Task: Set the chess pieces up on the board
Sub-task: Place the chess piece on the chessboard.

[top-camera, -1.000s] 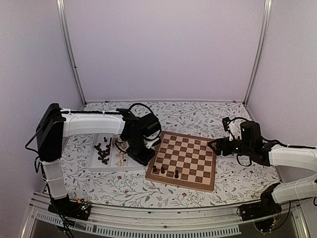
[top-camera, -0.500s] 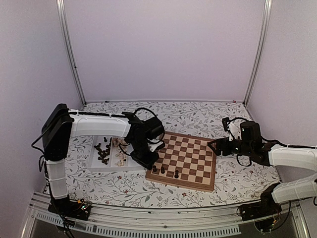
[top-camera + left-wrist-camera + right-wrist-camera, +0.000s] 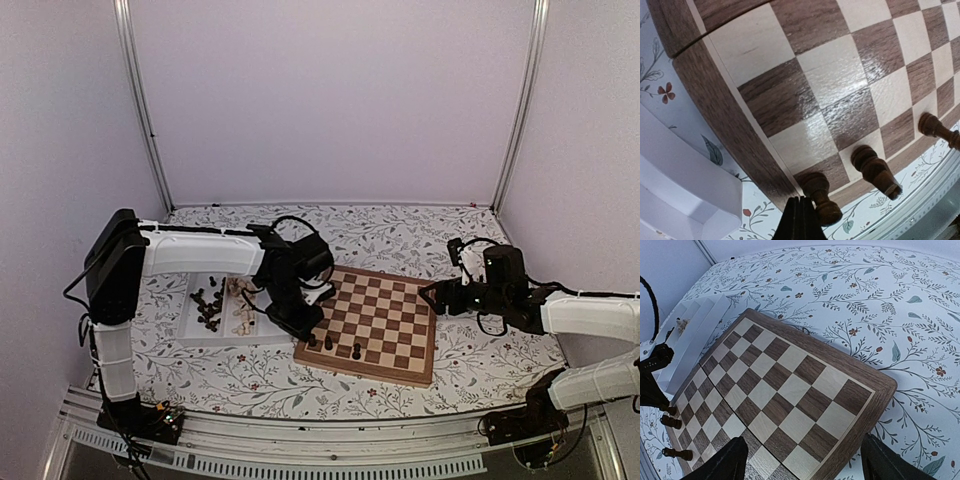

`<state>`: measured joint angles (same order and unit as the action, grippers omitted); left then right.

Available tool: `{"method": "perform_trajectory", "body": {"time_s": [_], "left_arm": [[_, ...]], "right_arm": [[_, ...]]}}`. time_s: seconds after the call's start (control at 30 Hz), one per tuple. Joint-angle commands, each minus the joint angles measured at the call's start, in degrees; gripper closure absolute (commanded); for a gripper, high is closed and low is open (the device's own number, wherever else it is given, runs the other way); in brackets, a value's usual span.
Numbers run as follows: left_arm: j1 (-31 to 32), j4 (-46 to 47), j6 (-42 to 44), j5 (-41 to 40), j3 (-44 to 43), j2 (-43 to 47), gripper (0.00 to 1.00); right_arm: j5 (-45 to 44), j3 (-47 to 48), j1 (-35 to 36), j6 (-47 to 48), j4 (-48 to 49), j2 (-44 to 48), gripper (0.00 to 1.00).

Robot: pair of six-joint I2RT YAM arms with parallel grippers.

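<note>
Reaches farther onto 7 o'clock corner of glossy checkered board (image 3: 385, 300), left gripper (image 3: 799, 221) pressed together beside turned dark pieces (image 3: 818, 196); right gripper (image 3: 802, 461) spread at 3 o'clock.

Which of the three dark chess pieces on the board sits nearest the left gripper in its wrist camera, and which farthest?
1. Corner piece, just right of the left gripper and its shut tips, at the board's corner.
2. Middle piece, next along the edge row.
3. End piece, farthest right along that row.
</note>
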<state>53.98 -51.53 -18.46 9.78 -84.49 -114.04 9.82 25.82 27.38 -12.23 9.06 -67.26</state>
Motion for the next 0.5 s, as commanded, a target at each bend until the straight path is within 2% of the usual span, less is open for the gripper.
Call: {"method": "perform_trajectory", "body": {"time_s": [0.0,0.3,0.47], "left_arm": [[1.02,0.44,-0.08,0.92,-1.70,-0.79,1.00],[1.32,-0.15,-0.03,0.47,-1.93,-1.13,1.00],[0.48,-3.04,-0.20,-5.21,-0.89,1.43,0.97]], "right_arm": [[0.50,0.52,0.36,-0.33,1.05,-0.30,0.19],[0.54,0.43,0.30,-0.34,1.04,-0.15,0.19],[0.58,0.31,0.30,-0.34,0.96,-0.15,0.19]]}}
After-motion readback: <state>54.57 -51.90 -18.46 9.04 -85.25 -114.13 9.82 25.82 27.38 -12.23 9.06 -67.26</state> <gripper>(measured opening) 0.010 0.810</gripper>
